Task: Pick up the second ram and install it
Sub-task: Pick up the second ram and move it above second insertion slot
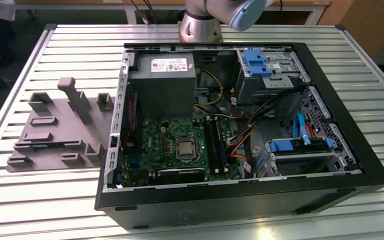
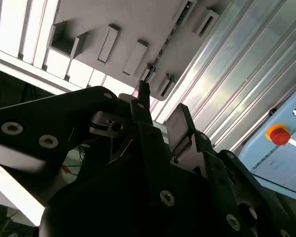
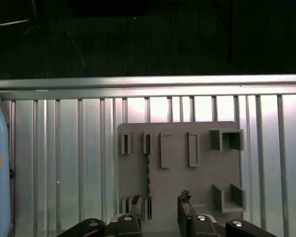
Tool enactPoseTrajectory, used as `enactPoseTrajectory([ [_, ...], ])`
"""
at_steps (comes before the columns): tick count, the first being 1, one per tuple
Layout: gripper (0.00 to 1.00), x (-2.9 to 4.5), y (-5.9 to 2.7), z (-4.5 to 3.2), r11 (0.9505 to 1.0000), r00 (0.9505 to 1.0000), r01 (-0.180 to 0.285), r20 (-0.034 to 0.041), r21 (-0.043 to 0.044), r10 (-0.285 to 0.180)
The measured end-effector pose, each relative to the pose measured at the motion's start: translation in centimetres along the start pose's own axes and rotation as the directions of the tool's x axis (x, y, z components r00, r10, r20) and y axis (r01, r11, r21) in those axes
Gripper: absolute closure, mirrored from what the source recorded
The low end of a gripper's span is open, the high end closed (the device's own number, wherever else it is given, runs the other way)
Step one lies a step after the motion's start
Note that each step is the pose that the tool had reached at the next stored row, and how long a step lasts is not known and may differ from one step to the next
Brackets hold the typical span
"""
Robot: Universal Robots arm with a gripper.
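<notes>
First wrist view: one second ram (image 3: 148, 170) on edge in one grey holder (image 3: 202, 143), one empty tool (image 3: 160, 198), fingers (image 3: 187, 215) apart.

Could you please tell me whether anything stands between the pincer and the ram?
Nothing visible does. In the first wrist view the ram stands on edge in a slot of the gray fixture. The open pincer is over that fixture, with only open space between them. The other holders lie off to the sides.

Silver arm (image 1: 199, 27), blue cap (image 1: 247, 14), seemingly black gripper (image 3: 160, 200).
</notes>
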State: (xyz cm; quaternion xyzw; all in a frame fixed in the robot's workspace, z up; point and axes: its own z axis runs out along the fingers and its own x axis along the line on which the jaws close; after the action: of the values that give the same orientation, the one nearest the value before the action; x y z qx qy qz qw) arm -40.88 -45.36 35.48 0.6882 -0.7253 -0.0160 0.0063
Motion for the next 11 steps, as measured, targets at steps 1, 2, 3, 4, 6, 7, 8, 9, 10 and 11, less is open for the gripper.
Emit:
enactPoseTrajectory([
  [1,0.58,0.0,-0.01,0.17,1.0,1.0,-0.009,0.0002,0.0001,0.009],
  [2,0.58,0.01,-0.02,0.36,0.9999,0.9999,-0.011,0.0004,0.0002,0.011],
  [3,0.58,0.01,-0.02,0.54,0.9999,0.9999,-0.011,0.0004,0.0001,0.011],
  [4,0.58,0.01,-0.03,0.73,0.9999,0.9999,-0.012,0.0003,0.0001,0.012],
  [6,0.58,0.02,-0.04,1.09,0.9999,0.9999,-0.012,0.0004,0.0001,0.012],
  [7,0.58,0.02,-0.05,1.27,0.9999,0.9999,-0.012,0.0004,0.0001,0.012],
  [8,0.58,0.03,-0.05,1.45,0.9999,0.9999,-0.012,0.0004,0.0001,0.012],
  [9,0.58,0.03,-0.06,1.63,0.9999,0.9999,-0.012,0.0004,0.0002,0.012],
  [10,0.58,0.04,-0.06,1.81,0.9999,0.9999,-0.012,0.0004,0.0001,0.012],
  [11,0.58,0.04,-0.07,1.99,0.9999,0.9999,-0.013,0.0004,0.0002,0.013],
])
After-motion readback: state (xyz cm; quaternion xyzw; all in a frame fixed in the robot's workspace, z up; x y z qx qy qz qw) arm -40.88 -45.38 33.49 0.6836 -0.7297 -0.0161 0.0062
